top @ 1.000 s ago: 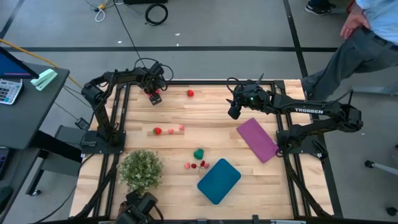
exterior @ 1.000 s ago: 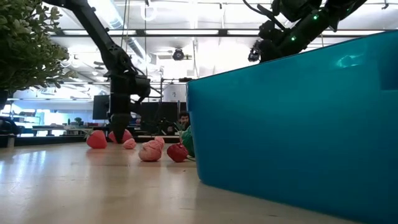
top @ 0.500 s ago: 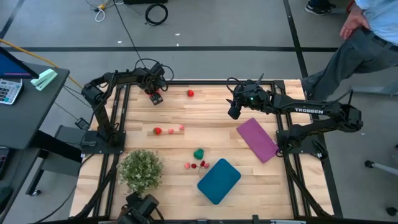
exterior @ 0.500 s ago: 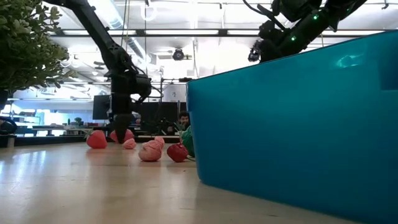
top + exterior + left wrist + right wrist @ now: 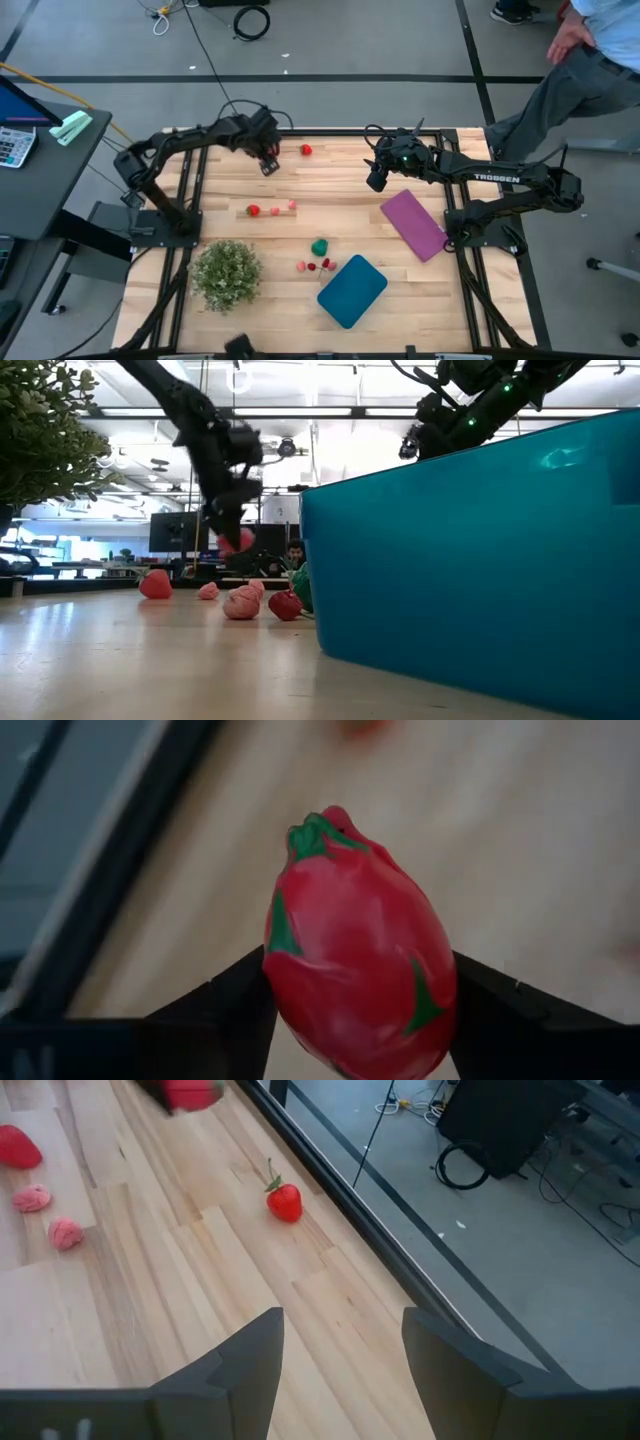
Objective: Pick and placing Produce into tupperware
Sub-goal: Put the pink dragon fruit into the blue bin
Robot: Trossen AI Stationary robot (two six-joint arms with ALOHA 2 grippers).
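The red egg-shaped toy fruit with green leaf flecks (image 5: 358, 945) hangs above the table's far side, clamped between the left gripper (image 5: 268, 163) fingers. Carry it level and unhurried to the teal-blue shallow plastic tupperware (image 5: 352, 290) at the near edge, clearing the produce between. The right gripper (image 5: 340, 1370), fingers apart and empty, waits near the flat purple rectangle (image 5: 414, 224).

Readable text: one item only. "TROSSEN" in white capitals along the forearm of the right arm (image 5: 497, 178), high view. Part of a white letter on the claw body in the left wrist view, too cropped to read. Nothing else legible.
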